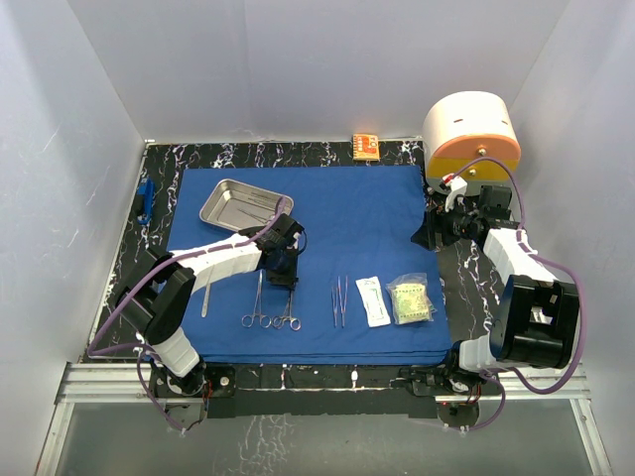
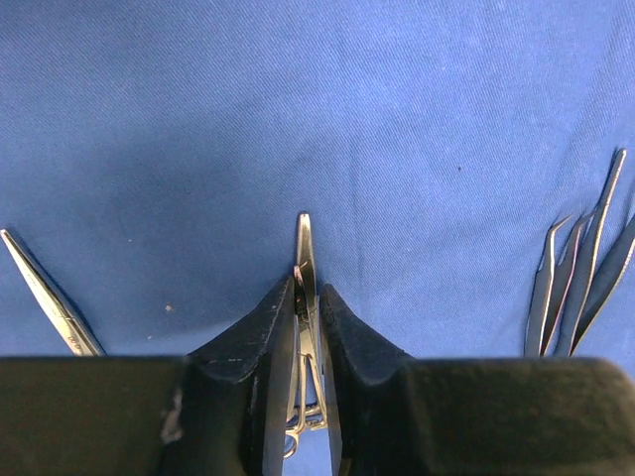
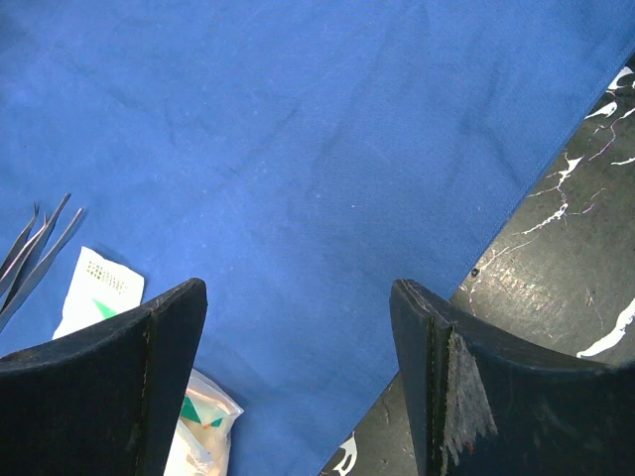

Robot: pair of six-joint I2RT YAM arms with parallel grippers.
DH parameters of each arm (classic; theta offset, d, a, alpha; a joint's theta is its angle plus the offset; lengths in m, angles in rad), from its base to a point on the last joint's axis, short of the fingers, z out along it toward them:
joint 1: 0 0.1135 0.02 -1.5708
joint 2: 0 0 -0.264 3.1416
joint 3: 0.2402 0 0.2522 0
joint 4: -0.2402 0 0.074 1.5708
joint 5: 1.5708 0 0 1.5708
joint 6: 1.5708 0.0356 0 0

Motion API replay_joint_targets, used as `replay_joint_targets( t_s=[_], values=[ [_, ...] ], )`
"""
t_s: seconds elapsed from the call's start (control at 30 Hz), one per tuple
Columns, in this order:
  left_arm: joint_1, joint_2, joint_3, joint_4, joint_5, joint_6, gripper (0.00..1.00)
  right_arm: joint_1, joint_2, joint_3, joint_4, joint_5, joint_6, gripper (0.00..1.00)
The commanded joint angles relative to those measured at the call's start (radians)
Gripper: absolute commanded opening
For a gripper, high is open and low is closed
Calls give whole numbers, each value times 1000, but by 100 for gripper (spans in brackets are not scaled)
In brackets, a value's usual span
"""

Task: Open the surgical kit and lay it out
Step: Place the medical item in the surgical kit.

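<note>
Left wrist view of left gripper (image 2: 308, 288) close about forceps (image 2: 304, 238), hold uncertain; right gripper (image 3: 298, 288) spread. Risk: dragging forceps askew when lifting.

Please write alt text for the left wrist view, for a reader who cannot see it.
The left gripper sets its black fingers close on both sides of slim steel forceps lying on the blue cloth; whether they pinch it is unclear. Another instrument lies left, tweezers right.
</note>
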Motion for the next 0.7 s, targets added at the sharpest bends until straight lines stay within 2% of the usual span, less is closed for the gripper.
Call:
replay_joint_targets(
  t_s=[0.0, 0.5, 0.67],
  values=[
    [-8, -5, 11, -6, 21, 7, 17, -6, -6, -2, 34, -17, -16, 73],
    [-8, -24, 27, -20, -14, 39, 20, -6, -4, -3, 31, -18, -16, 73],
    [-7, -35, 36, -26, -35, 55, 25, -6, -4, -2, 31, -19, -17, 73]
  ],
)
